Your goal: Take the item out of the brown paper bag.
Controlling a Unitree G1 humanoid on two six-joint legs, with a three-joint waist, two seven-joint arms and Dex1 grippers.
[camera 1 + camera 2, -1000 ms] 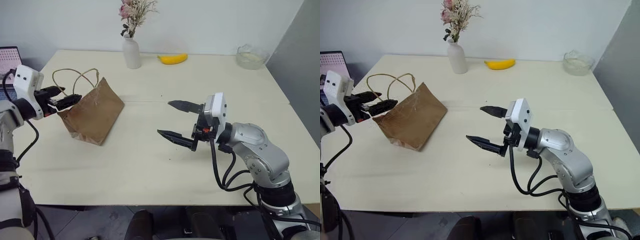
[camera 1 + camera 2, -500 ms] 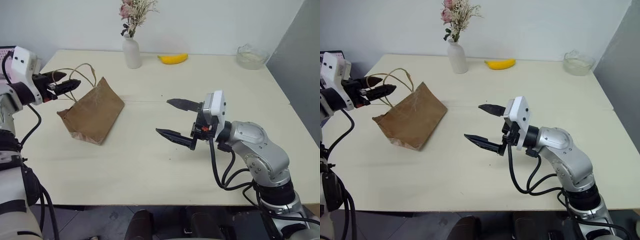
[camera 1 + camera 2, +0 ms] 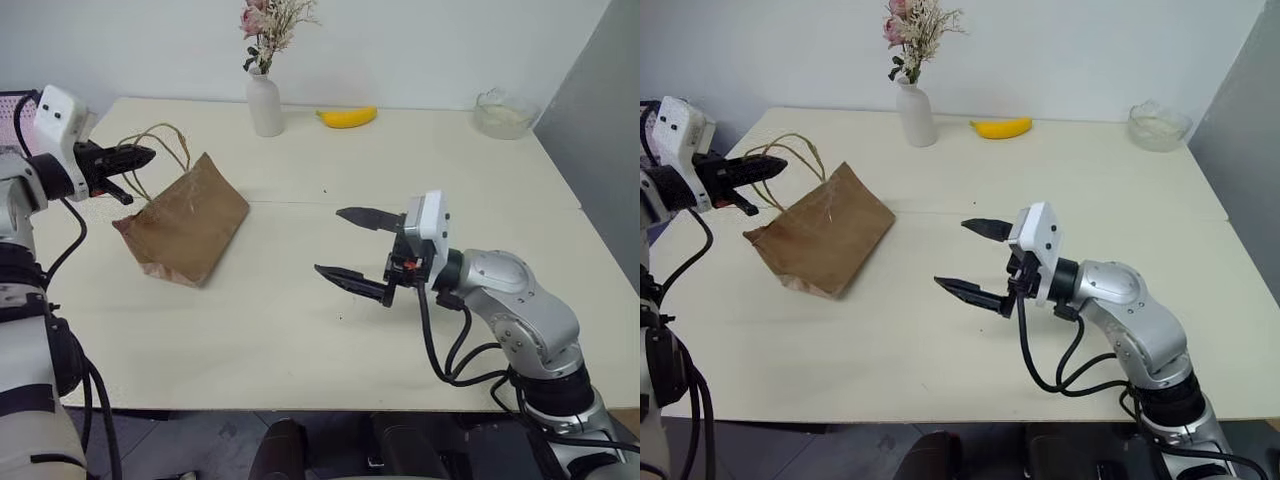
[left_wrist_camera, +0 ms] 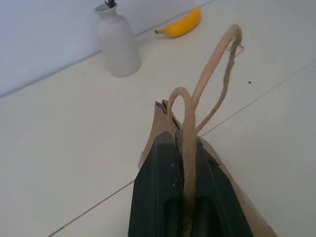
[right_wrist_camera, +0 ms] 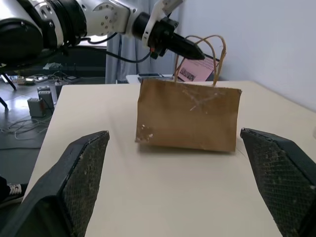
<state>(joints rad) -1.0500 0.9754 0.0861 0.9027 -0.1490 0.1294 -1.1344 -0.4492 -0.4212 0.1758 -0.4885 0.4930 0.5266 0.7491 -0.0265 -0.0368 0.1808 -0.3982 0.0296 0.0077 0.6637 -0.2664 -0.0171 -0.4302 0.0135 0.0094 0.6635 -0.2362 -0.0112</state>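
The left arm is raised at the 9 o'clock side of the head view, its forearm reaching inward. The left gripper (image 3: 138, 156) is aimed toward 3 o'clock, roughly level, and its jaws are pressed together on a cord handle (image 4: 190, 148), which is seen pinched between the two black fingers (image 4: 158, 187) in the left wrist view. The right arm is bent at the elbow near 4 o'clock, the wrist turned so that the right gripper (image 3: 345, 243) is pointed toward 9 o'clock. Its jaws are spread wide apart, with nothing held between them.
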